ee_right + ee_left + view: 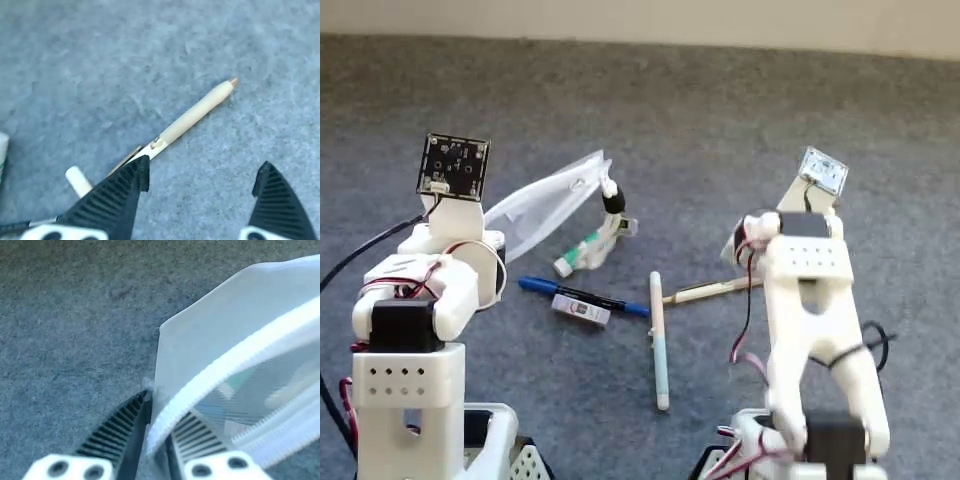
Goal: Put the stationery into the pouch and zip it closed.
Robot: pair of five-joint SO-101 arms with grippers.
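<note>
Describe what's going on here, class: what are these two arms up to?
The left gripper is shut on the zipper edge of the clear pouch. The right gripper hangs open over a cream pen lying on the grey surface. A blue pen, a pale blue pen and a white-and-green item lie loose, outside the pouch.

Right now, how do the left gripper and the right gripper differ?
The left gripper has its jaws shut on the pouch at its zipper edge; the right gripper has its jaws wide open. The left one holds the pouch; the right one holds nothing and hangs over a beige pen. Both have black ribbed jaws.
</note>
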